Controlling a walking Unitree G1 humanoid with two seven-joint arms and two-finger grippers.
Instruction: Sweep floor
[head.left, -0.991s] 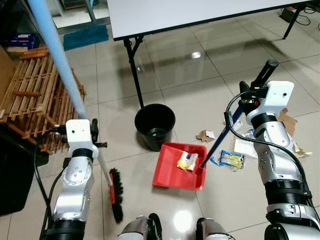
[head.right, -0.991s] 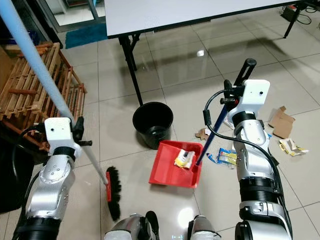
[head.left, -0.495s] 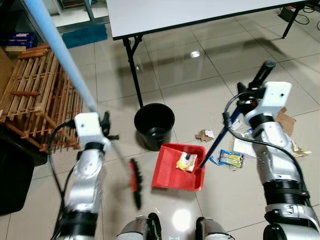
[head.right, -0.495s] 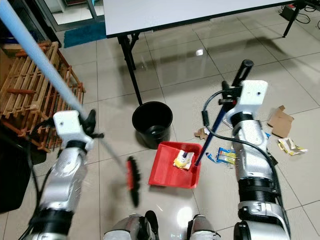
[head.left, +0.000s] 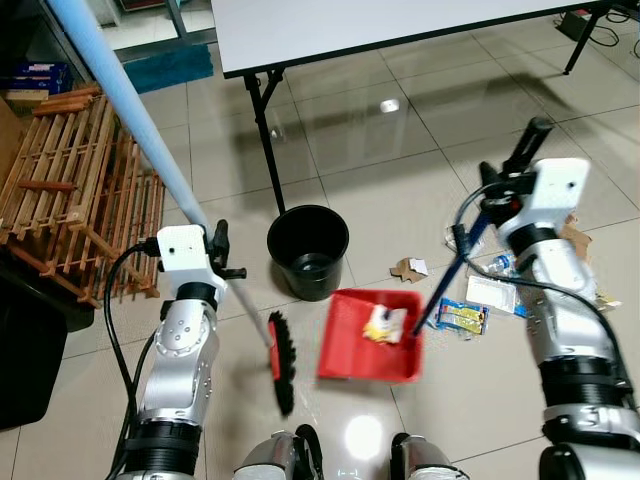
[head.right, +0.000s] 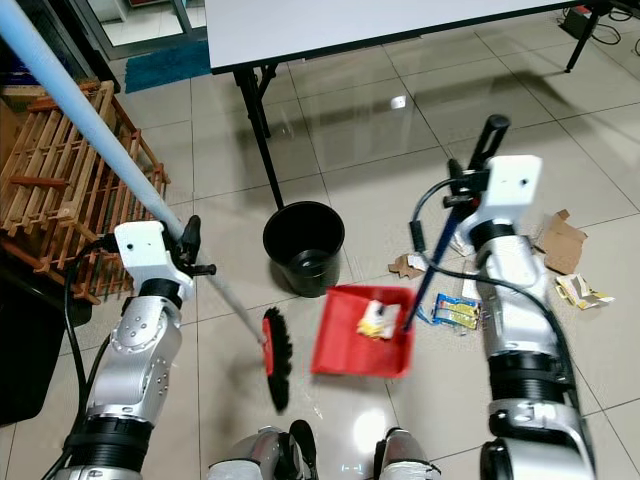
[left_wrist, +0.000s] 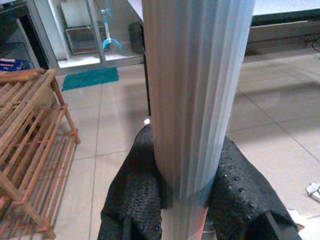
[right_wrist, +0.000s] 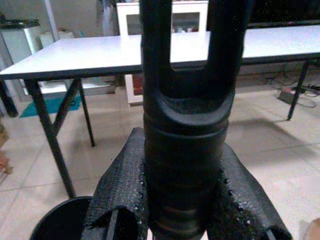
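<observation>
A broom with a long light-blue handle (left_wrist: 195, 100) slants down from the upper left to its red-and-black brush head (head.left: 283, 362) on the tiles. My left gripper (head.left: 222, 255) is shut around the lower handle, its fingers (left_wrist: 135, 195) pressed on both sides. A red dustpan (head.left: 370, 335), blurred, sits right of the brush with a crumpled wrapper (head.left: 383, 324) in it. Its dark upright handle (right_wrist: 187, 125) is held by my right gripper (head.left: 505, 185), which is shut on it. A colourful packet (head.left: 462, 318), a cardboard scrap (head.left: 408, 269) and paper (head.left: 492, 294) lie on the floor.
A black bucket (head.left: 308, 250) stands just behind the dustpan. A white folding table (head.left: 400, 25) with black legs spans the back. A wooden rack (head.left: 70, 200) stands at the left, torn cardboard (head.left: 575, 240) at the right.
The brush head has swung right toward the dustpan as my left arm moved in. The dustpan has shifted to the right and is now blurred.
</observation>
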